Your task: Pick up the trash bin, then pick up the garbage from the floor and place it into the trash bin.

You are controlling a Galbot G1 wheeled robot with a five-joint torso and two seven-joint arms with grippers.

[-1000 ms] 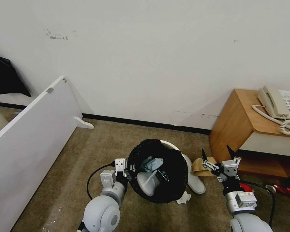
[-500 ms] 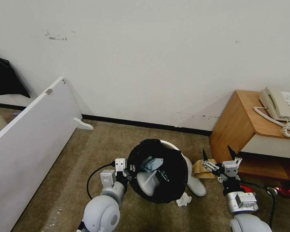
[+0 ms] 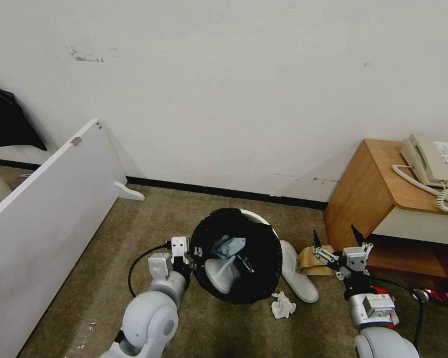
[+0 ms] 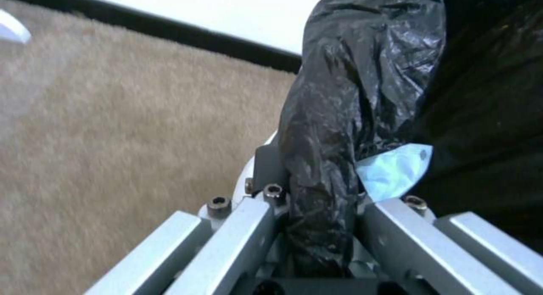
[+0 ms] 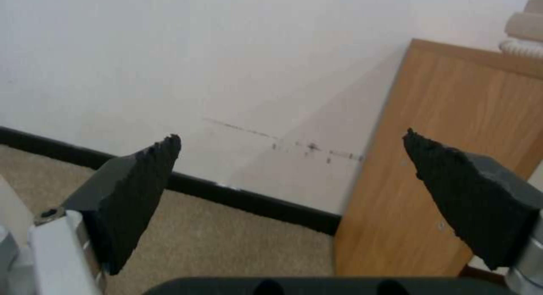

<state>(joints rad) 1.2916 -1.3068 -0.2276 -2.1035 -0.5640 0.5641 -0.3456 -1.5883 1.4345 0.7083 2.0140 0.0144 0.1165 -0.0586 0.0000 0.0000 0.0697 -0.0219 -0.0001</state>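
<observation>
Pinching the trash bin (image 3: pixel 236 256) by its bagged rim, my left gripper (image 3: pixel 190 252) moves it to the left; my right gripper (image 3: pixel 333 237), spread wide beside it, awaits floor litter.

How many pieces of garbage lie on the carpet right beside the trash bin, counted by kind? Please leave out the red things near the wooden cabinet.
white slipper: 1
brown paper bag: 1
crumpled white tissue: 1
Total: 3
</observation>
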